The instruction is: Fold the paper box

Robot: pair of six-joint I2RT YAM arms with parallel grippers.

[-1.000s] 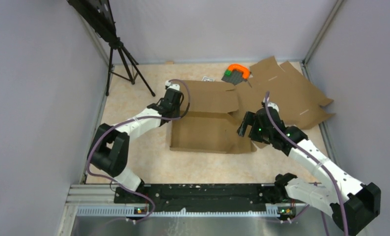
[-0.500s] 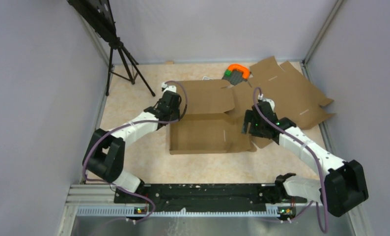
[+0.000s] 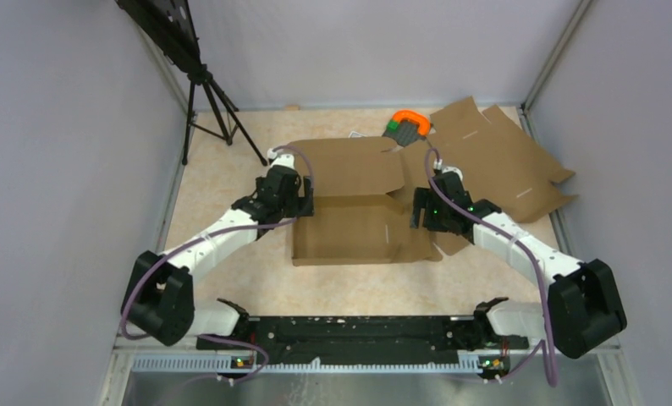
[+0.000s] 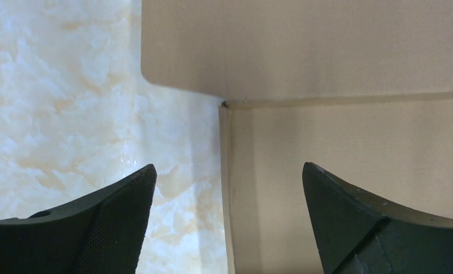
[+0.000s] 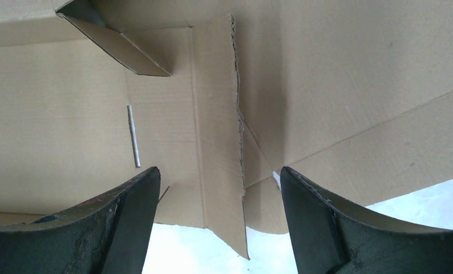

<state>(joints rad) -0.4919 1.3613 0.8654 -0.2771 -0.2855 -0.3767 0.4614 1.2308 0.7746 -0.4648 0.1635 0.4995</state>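
The paper box point(image 3: 354, 230) lies mid-table as a shallow brown tray, its lid flap point(image 3: 349, 165) spread flat behind it. My left gripper point(image 3: 304, 203) is open at the box's far left corner. In the left wrist view the left gripper point(image 4: 229, 177) straddles the box's left wall point(image 4: 225, 171) without touching it. My right gripper point(image 3: 417, 211) is open at the box's right end. In the right wrist view the right gripper point(image 5: 219, 177) hangs over the splayed right side flap point(image 5: 218, 114), gripping nothing.
A second flat brown blank point(image 3: 502, 161) spreads at the back right, partly under the box's right flap. An orange-handled tool point(image 3: 409, 123) and a small grey pack point(image 3: 358, 135) sit behind the lid. A black tripod point(image 3: 210, 101) stands at the back left.
My left gripper has opened from shut and drawn back along the box's left side. My right gripper has shifted slightly toward the back, its jaws a little narrower.
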